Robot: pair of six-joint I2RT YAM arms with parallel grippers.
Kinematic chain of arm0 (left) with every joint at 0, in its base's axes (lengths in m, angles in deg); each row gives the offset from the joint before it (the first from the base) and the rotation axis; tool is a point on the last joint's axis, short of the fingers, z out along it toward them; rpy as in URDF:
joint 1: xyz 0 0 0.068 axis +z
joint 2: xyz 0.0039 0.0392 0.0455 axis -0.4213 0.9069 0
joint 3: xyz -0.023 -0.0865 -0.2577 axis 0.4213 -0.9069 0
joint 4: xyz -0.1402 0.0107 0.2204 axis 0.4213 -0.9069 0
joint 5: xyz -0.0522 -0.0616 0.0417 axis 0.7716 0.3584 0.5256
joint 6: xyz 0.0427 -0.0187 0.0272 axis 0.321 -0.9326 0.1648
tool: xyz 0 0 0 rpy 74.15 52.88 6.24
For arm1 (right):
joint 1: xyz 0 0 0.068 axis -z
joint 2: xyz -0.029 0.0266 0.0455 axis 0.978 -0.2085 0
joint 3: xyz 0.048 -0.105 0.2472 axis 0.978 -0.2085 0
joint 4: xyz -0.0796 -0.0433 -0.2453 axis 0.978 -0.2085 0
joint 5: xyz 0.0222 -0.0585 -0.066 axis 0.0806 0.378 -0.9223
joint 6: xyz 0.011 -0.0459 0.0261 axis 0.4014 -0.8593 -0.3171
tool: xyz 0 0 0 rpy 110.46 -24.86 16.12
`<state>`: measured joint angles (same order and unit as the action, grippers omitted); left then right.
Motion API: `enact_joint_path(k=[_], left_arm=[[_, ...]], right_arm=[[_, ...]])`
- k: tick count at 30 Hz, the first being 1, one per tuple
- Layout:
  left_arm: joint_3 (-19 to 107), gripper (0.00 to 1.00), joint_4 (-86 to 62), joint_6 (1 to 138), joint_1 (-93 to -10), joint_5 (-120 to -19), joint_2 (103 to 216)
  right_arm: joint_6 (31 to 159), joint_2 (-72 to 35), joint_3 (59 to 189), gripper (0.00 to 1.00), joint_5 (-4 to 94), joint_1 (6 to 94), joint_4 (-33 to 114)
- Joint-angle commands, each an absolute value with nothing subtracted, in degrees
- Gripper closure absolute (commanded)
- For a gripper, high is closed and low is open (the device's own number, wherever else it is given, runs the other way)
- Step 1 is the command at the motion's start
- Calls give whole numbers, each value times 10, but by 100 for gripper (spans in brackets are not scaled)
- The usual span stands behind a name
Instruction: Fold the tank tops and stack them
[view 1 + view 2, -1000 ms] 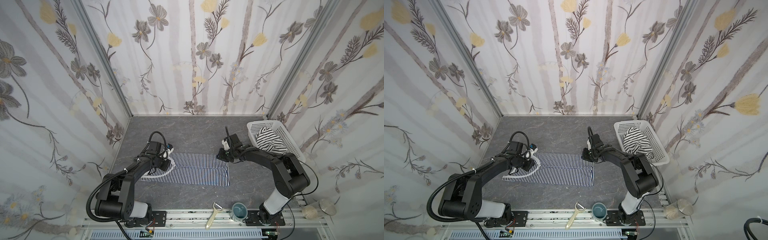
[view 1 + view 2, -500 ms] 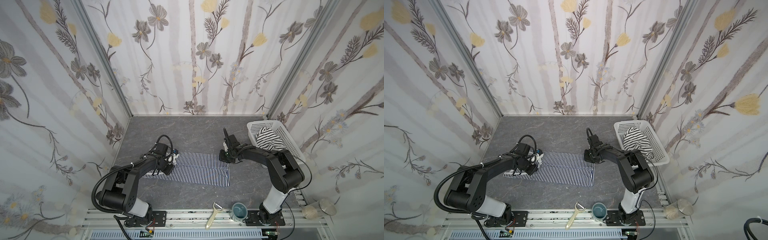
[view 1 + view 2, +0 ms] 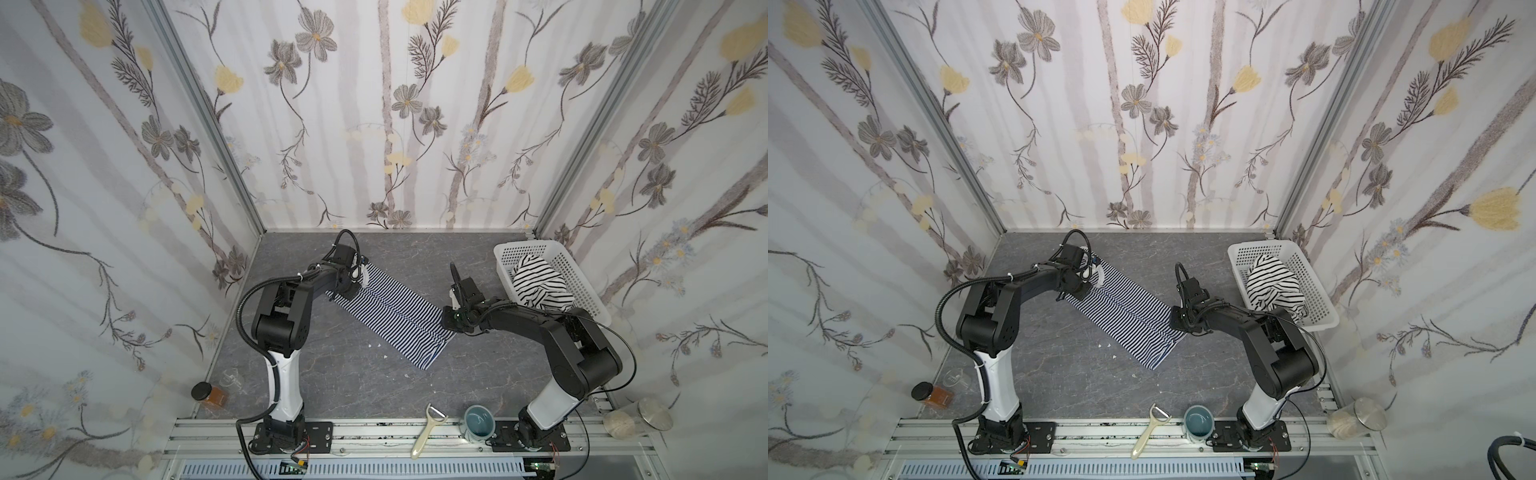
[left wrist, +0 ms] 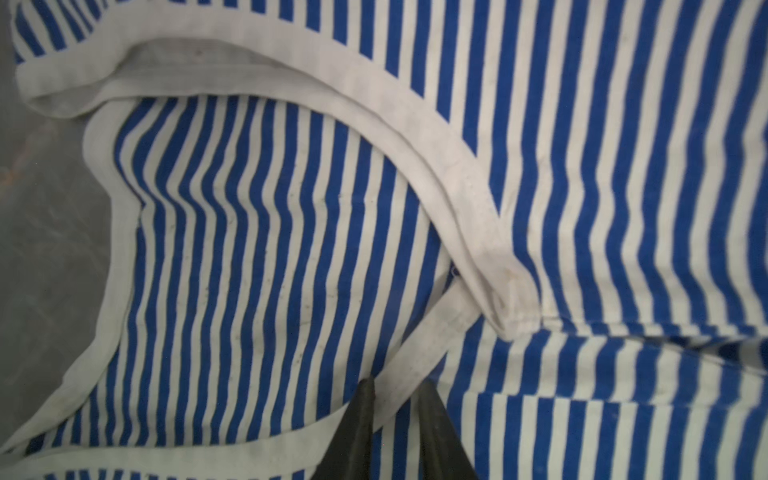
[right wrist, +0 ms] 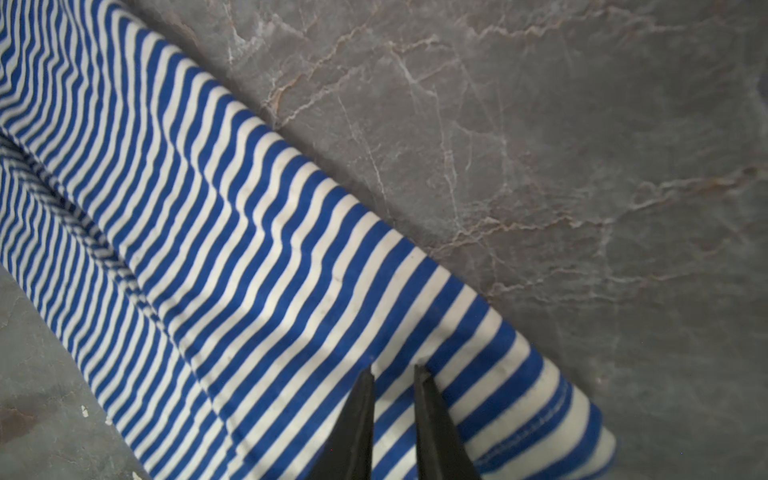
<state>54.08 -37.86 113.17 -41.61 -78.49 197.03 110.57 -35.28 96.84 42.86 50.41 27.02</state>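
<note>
The navy-striped top (image 3: 390, 311) spans left gripper (image 4: 395, 382) to right gripper (image 5: 392, 369) (diagonally).

bright, even, diffuse light from above in both top views; only soft, faint shadows lie under the left arm (image 3: 282, 307) and right arm (image 3: 540, 328) on the grey marbled tabletop (image 3: 357, 374). wide-angle bending bows the wall posts (image 3: 210, 124) near the edges. both wrist views are slightly soft, the navy-striped tank top (image 4: 291, 249) mildly blurred.
</note>
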Motion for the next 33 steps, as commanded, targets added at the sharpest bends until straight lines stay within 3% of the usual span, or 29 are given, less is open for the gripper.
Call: enact_joint_path(k=[1, 10, 18, 22, 33], left_arm=[[619, 77, -433, 1147, -432, -843, 2036], [784, 74, -451, 1151, -481, -875, 2144], [807, 71, -453, 1114, -493, -840, 2117], [745, 63, -451, 1100, -494, -794, 2037], [559, 61, -435, 1058, -520, -741, 1924]], right_arm=[[1109, -342, 954, 79, 399, 482, 210], [1161, -297, 942, 79, 415, 349, 177], [1179, -321, 1007, 79, 455, 234, 170], [1181, -296, 1018, 78, 416, 254, 165], [1131, -341, 1054, 78, 387, 399, 181]])
